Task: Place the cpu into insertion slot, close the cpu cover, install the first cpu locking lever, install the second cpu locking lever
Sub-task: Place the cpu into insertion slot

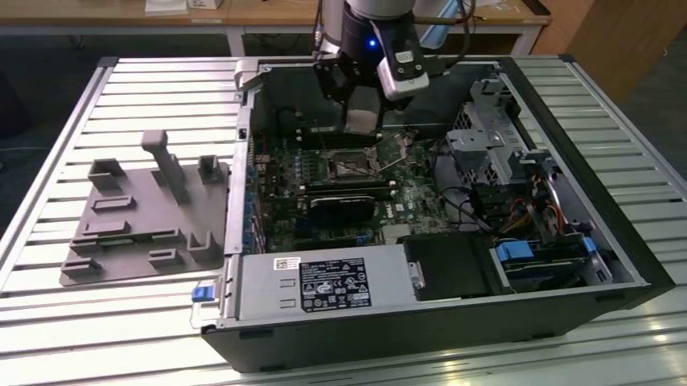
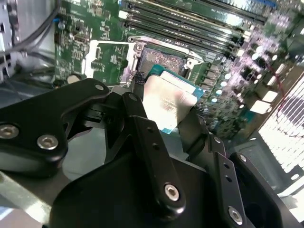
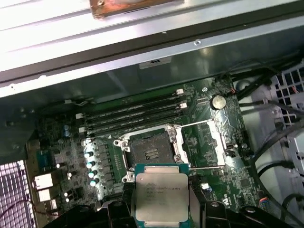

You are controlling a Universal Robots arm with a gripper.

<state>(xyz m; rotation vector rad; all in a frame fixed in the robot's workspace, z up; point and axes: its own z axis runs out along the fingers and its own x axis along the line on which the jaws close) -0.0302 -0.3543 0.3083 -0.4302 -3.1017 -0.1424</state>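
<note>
Slatted table [image 1: 161,80], open case [image 1: 429,338]; fingers [image 2: 134,107] pinch cpu [image 2: 171,102] near bare socket [image 3: 149,152], cpu sides hidden

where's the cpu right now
In the first wrist view the cpu is held in the gripper, hanging over the motherboard beside the open, empty socket, not yet seated in it.
</note>
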